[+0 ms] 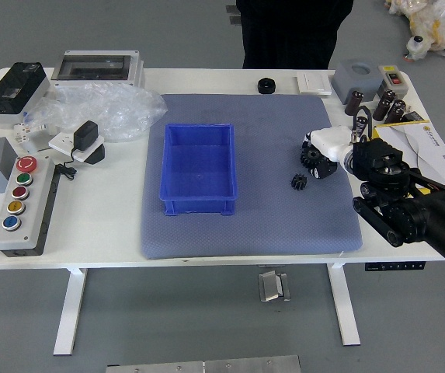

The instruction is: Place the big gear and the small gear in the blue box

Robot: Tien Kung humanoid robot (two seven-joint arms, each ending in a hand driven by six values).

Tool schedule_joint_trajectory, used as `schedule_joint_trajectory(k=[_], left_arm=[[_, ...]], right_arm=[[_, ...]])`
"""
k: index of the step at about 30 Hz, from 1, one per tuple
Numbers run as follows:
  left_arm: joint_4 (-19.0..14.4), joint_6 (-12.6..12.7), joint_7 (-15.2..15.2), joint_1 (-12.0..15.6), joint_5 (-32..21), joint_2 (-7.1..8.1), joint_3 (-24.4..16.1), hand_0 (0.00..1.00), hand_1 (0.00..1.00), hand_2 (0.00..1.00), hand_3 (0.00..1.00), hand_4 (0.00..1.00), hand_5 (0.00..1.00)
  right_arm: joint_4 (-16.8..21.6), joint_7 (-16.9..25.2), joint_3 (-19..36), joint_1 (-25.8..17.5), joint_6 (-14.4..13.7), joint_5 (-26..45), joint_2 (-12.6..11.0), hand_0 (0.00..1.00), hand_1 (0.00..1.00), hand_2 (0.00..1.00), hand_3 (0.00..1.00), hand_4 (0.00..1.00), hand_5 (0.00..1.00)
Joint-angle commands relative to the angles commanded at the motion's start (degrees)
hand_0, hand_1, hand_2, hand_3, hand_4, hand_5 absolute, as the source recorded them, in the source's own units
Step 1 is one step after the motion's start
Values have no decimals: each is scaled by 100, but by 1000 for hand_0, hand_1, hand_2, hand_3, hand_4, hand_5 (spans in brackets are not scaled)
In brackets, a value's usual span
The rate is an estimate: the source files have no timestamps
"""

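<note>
Blue box [199, 167] lies at nine o'clock from the gears, upright on the blue mat [245, 233] that covers the middle of our bench [102, 221]. At twelve o'clock, a person in black [295, 31] stands past the far edge, hands not in view. Small gear [299, 183] sits on the mat at seven o'clock from its mate, just beside it; we'd leave it for second. Big gear [311, 157] is on the mat too, tucked against the right hand [332, 141], which reaches in from three o'clock. Whether that hand has a grasp on it we cannot tell. Step we judge in hand: securing the big gear. We'd want firm, even pressure across its toothed rim, then a straight lift before any travel, lest it slip or knock the small one. After that, carry toward nine o'clock, clear the box wall, and release low over the floor.
</note>
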Motion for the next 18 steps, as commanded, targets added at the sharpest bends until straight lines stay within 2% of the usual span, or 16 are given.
schedule_joint_trajectory(k=[3, 4, 9, 10, 18], left_arm=[[0, 1, 1, 0, -1, -2, 0, 849, 815, 793, 821, 666, 312], [0, 2, 1, 1, -1, -2, 0, 849, 815, 794, 821, 666, 310], [0, 3, 3, 1, -4, -1, 2, 849, 815, 794, 821, 666, 310], [0, 4, 3, 0, -5, -1, 2, 849, 814, 793, 821, 666, 311], [0, 5, 3, 5, -12, -1, 0, 849, 815, 794, 821, 666, 310]], right_arm=[[-14, 29, 8, -10, -92, -26, 13, 610, 557, 636, 664, 667, 231], [-17, 36, 11, -13, -117, -33, 16, 569, 497, 571, 644, 640, 248], [-42, 73, 56, -21, -285, -94, 24, 569, 497, 571, 644, 640, 248], [-48, 79, 65, -23, -319, -103, 25, 546, 440, 499, 624, 616, 233], [-42, 106, 169, -24, -499, -147, 11, 557, 427, 485, 614, 604, 234]])
